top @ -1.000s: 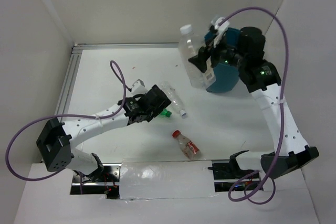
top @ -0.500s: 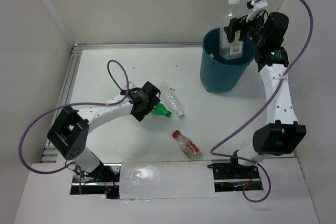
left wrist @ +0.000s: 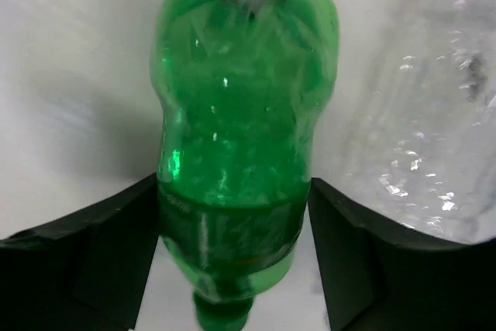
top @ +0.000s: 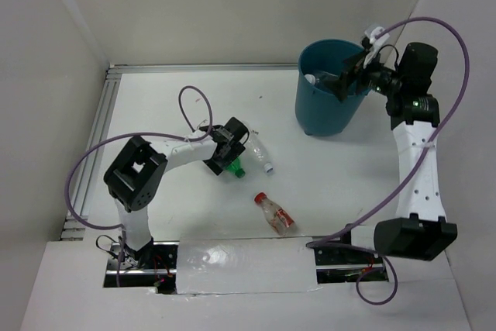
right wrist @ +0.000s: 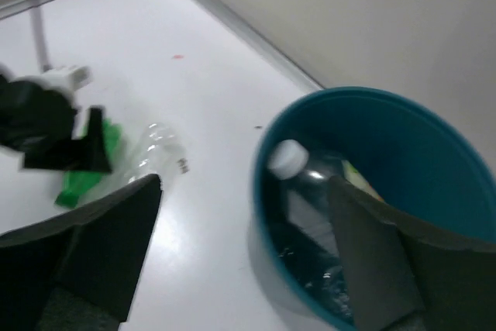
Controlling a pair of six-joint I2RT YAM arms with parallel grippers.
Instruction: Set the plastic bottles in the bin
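Fingers of the left gripper (left wrist: pixel 232 215) sit on both sides of the green bottle (left wrist: pixel 244 114), closing but not yet clamped on it, and it lies on the worktop (top: pixel 170 98) near the middle and is not yet lifted. Just beside it, toward the right edge, lies a clear ribbed bottle (top: pixel 256 147), touching or nearly touching the green one. Nearer the front edge, well apart from both, the red-capped bottle (top: pixel 273 213) lies on its side.

The right gripper (top: pixel 349 81) hangs over the bin (top: pixel 310 118) at the far right corner, its fingers spread wide with nothing between them. A clear bottle with a white cap (right wrist: pixel 288 162) rests inside the bin; whether more lie under it cannot be told.

So at least one bottle is in, one is about to be gripped, and two more wait on the worktop, which puts the task roughly midway.

Open surface runs from the middle to the bin, a free path for carrying the green bottle. The side walls and the metal rail (top: pixel 105 114) along the left and far edges stand well away from the bottles. The purple cable (top: pixel 192 102) looping over the left arm is the only thing close.
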